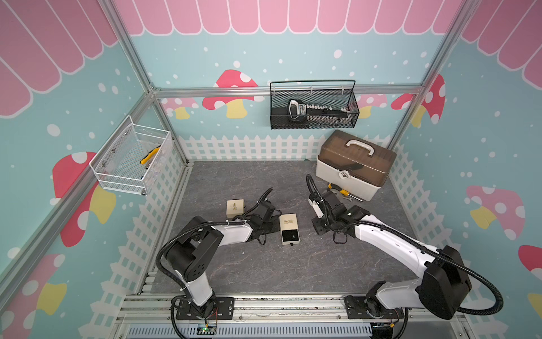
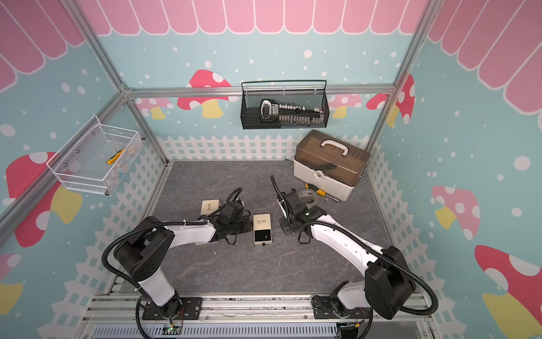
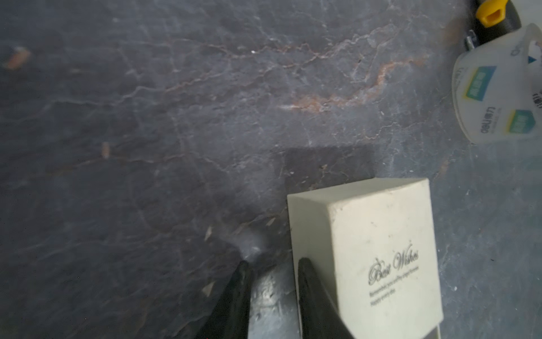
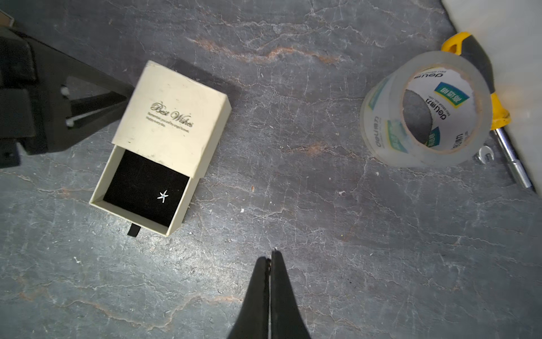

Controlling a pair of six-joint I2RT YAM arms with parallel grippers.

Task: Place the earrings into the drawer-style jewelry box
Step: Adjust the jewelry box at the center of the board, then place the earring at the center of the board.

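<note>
Your right end effector [image 4: 270,261] is pinched shut; the box [image 4: 164,141], earring [image 4: 162,196] inside, sits just beside your narrowly parted left end effector [image 3: 274,261].

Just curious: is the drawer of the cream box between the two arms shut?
No: the drawer stands pulled out, with a star-shaped earring on its black lining.

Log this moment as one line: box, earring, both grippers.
jewelry box: drawer open | earring: one on drawer pad | left gripper: slightly open, at box side | right gripper: shut, above table
</note>
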